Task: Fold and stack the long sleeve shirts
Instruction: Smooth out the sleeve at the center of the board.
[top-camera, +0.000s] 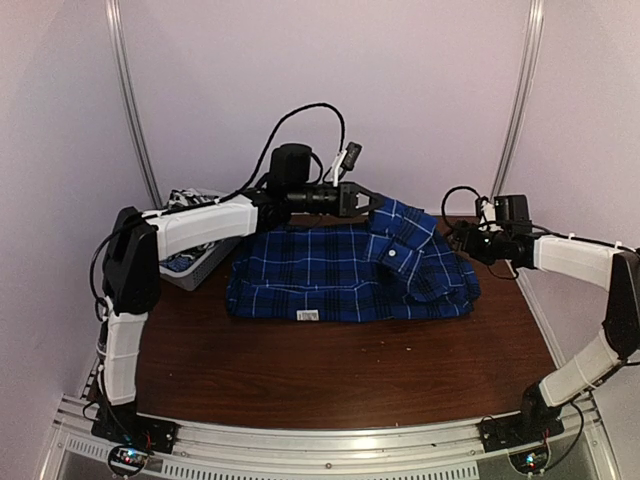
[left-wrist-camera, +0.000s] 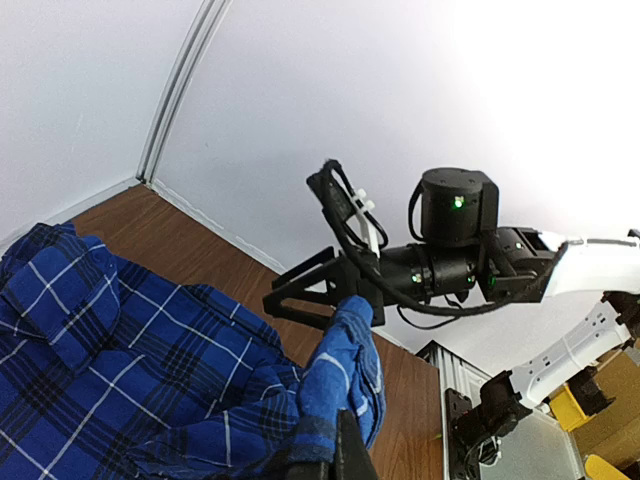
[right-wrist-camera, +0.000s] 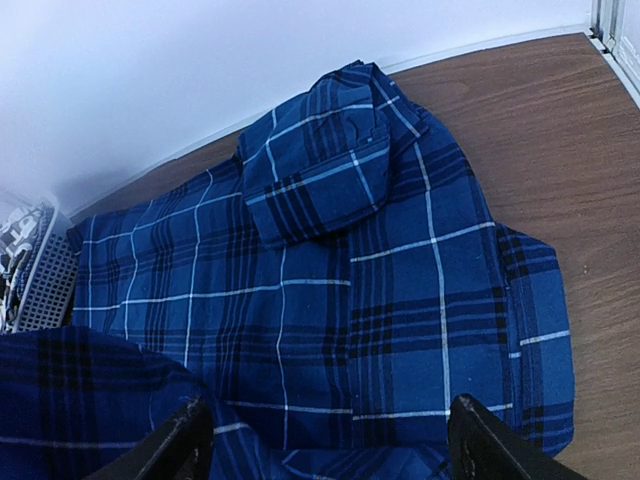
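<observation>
Roughly halfway through the first garment, I judge: the blue plaid shirt (top-camera: 330, 275) lies on the worktop (top-camera: 330, 370) below and between the two sets of jaws, already gathered into a rough rectangle. The left jaws are pressed together on a raised flap of its cloth. The right jaws stand spread just beside that flap, holding nothing. That fold looks unfinished. Right next to the blue shirt, beyond the left jaws, the black-and-white checked shirt (top-camera: 183, 199) sits in the white mesh basket (right-wrist-camera: 45, 285), so its folding and the stacking remain.
</observation>
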